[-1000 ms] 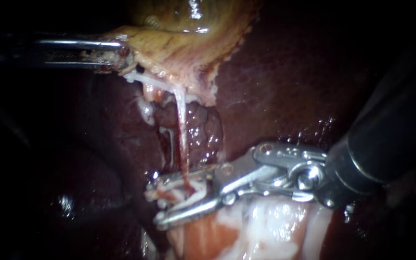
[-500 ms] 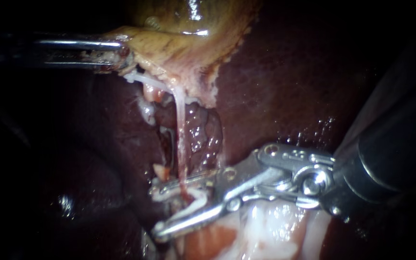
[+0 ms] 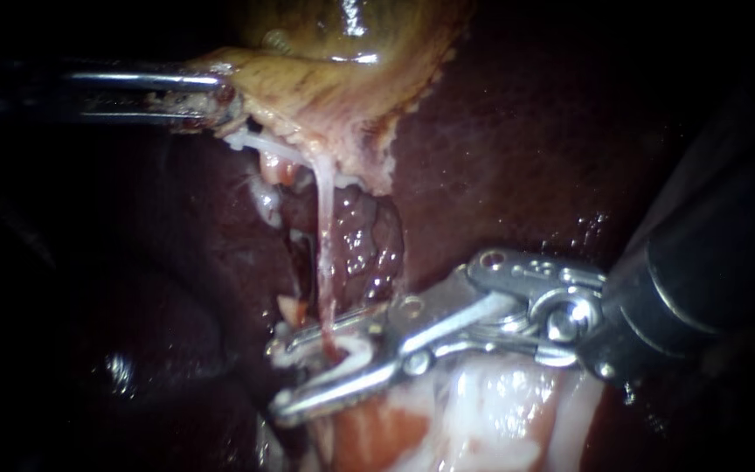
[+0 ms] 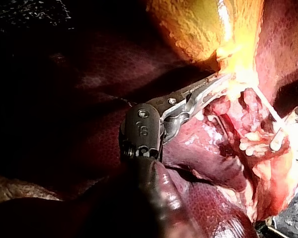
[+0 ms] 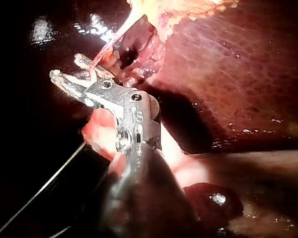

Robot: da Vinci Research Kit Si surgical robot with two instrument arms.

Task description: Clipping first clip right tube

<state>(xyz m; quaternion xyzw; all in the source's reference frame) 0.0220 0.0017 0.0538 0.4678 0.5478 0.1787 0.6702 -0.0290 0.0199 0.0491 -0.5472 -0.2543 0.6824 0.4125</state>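
The yellow-brown gallbladder hangs at the top of the endoscope view. My left instrument comes in from the left, and its jaws are shut on the gallbladder's lower edge. A pale, blood-streaked tube runs down from that edge. My right instrument stands open, with the tube's lower end passing between its jaws next to a small white piece. The right wrist view shows the same thin tube entering the right instrument. The left wrist view shows the left instrument on the gallbladder.
Dark red liver surrounds the site. Pale pink and white fatty tissue lies under my right instrument's jaws. Raw reddish tissue sits just behind the tube. The left half of the endoscope view is dark.
My right instrument's jaws spread wider half a second ago and have now narrowed around the tube, shifting slightly left. The left instrument and gallbladder have stayed still.
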